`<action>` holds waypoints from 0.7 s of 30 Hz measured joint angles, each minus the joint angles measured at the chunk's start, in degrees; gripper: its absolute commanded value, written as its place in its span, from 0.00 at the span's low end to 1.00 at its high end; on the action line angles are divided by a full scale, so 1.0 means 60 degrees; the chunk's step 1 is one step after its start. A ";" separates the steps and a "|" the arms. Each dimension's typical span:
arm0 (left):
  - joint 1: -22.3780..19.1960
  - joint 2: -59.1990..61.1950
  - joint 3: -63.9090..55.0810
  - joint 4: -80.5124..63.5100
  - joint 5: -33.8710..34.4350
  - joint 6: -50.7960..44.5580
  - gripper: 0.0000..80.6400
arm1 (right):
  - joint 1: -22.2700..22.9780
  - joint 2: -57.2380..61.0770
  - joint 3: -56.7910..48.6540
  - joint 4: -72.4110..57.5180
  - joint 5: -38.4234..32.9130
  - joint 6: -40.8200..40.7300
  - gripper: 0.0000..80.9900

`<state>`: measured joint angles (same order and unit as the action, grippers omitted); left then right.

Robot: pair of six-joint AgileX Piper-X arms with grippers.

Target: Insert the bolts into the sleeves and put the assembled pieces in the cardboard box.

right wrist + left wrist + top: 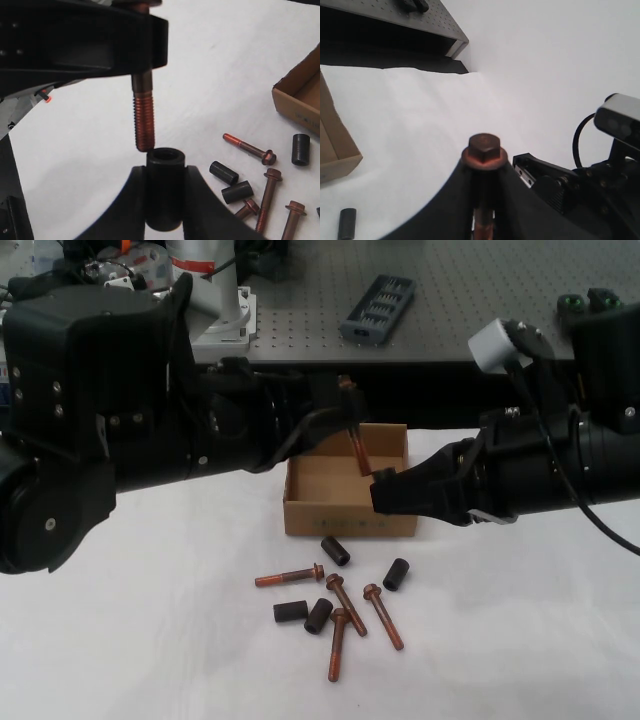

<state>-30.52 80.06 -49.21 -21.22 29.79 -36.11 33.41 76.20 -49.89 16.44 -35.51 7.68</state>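
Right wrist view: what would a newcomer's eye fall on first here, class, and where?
A copper-coloured threaded bolt, clamped in the left gripper, hangs tip-down right over the open mouth of a black cylindrical sleeve held upright in the right gripper. Other loose bolts and sleeves lie scattered on the white cloth in front of the brown cardboard box.

Left gripper [483, 167] clamped, right gripper [165, 175] clamped just beneath, arms angled inward
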 measured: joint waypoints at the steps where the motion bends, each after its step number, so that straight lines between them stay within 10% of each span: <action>1: 0.0000 0.0000 0.0000 0.0000 0.0000 0.0000 0.01 | 0.0000 0.0000 0.0000 0.0025 0.0000 -0.0006 0.02; 21: 0.0282 0.0000 0.0000 0.0009 0.0393 0.0351 0.01 | 0.0021 0.0000 0.0000 0.0386 -0.0298 -0.0573 0.02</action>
<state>-28.83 80.06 -49.21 -21.16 32.15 -34.00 33.53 76.20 -49.89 18.75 -37.30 4.24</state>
